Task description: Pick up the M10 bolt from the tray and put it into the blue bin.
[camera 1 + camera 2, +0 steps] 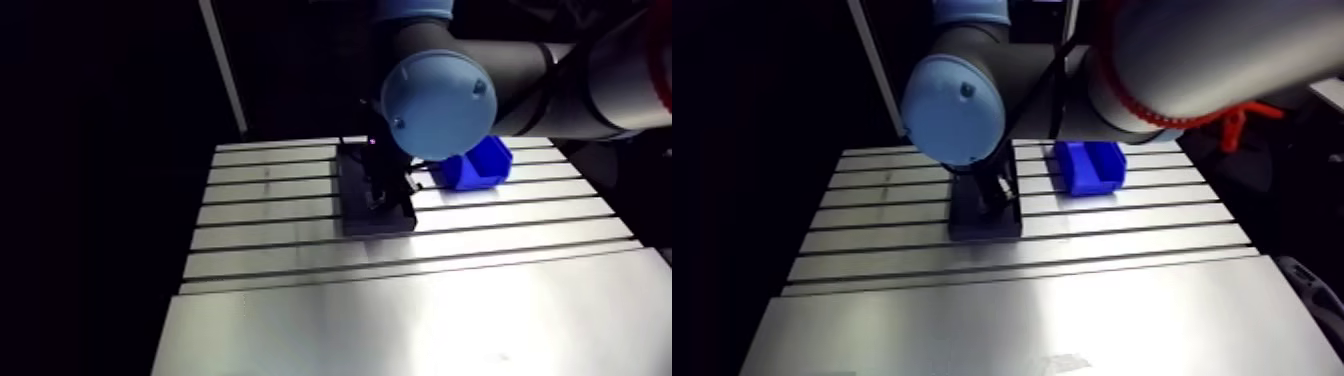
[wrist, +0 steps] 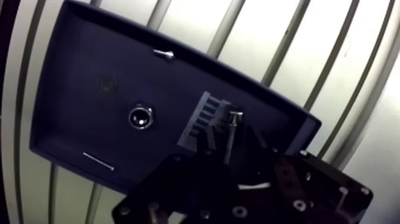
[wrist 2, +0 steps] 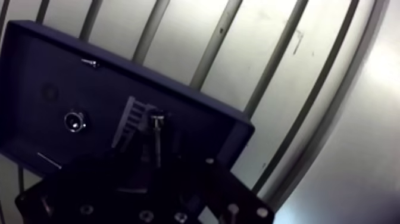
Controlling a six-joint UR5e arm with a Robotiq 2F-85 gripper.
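Note:
A dark tray (image 2: 77,89) lies on the slotted table (image 1: 300,320). In the wrist view my gripper (image 2: 231,126) is over the tray's end, open around the M10 bolt (image 2: 230,136). The bolt is a slim metal shank with its head (image 2: 235,113) pointing away from the wrist. It sits beside a ribbed pale patch (image 2: 201,122), and the fingers are dark on either side of it. In the arm view the gripper (image 1: 380,192) reaches down onto the tray (image 1: 385,222). The blue bin (image 1: 480,165) stands just right of the tray, open side up.
Other parts lie in the tray: a round metal nut (image 2: 141,117), a small screw (image 2: 163,55) near the far rim and a thin pin (image 2: 98,161). The arm's light-blue elbow cap (image 1: 438,105) hangs above the tray and bin.

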